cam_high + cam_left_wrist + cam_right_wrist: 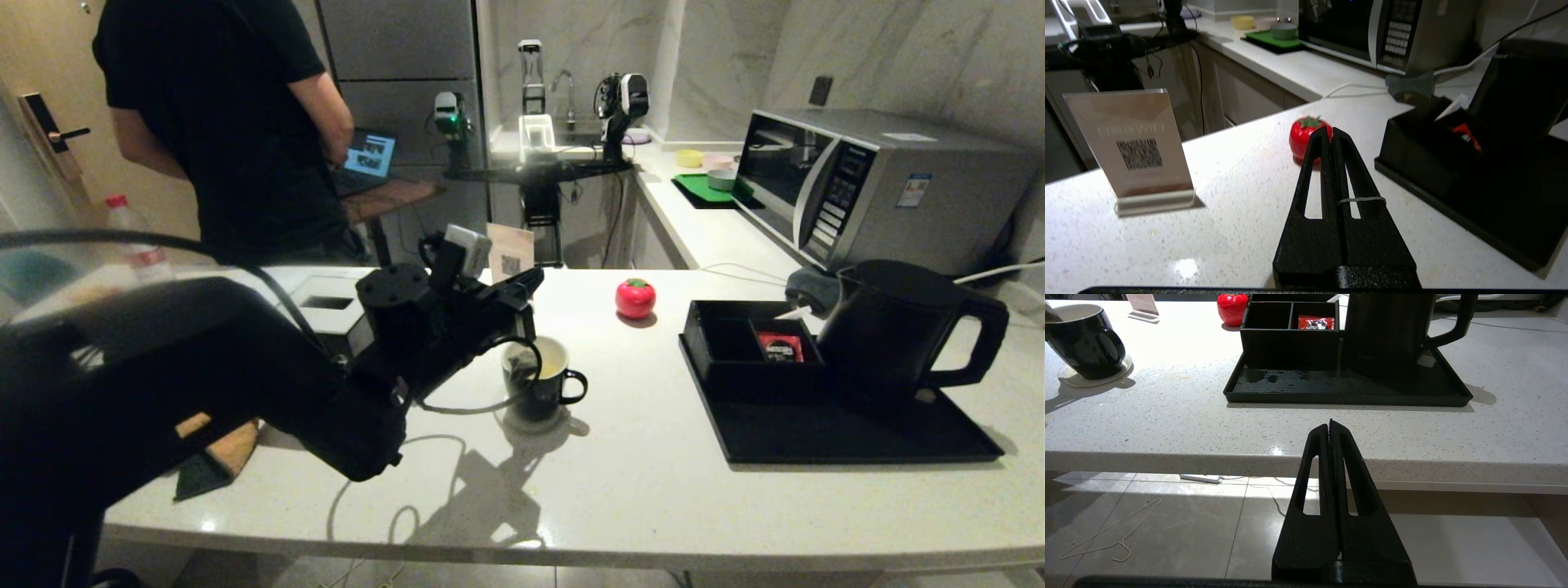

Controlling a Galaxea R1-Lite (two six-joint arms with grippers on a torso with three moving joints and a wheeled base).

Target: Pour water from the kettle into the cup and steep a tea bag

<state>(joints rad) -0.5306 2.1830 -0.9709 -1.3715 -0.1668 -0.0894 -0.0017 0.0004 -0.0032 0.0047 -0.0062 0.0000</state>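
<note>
While the kettle stands back on its black tray, well off to the right of our left gripper, we judge the pouring part finished: the cup shows pale yellowish water against its white inside. That cup sits on a small coaster just below and a little in front of the left gripper's tips, which hang above its rim.

In the left wrist view the left gripper has its two fingers pressed flat together, and a thin thread loops across one finger (we take it for the tea bag's string, though we cannot follow it to its end). The tea bag itself we can make out in the head view, hanging inside the cup at its rim; it also shows at the cup's rim in the right wrist view. Whether the bag is already in the water, we cannot say for certain; steeping appears to be the step in hand.

The right gripper is also closed on nothing, parked just in front of the edge of the counter, facing the tray from the near side.

Beyond the left gripper's tips lies a red tomato-shaped object; the red sachet rests in the organiser box beside the kettle.
</note>
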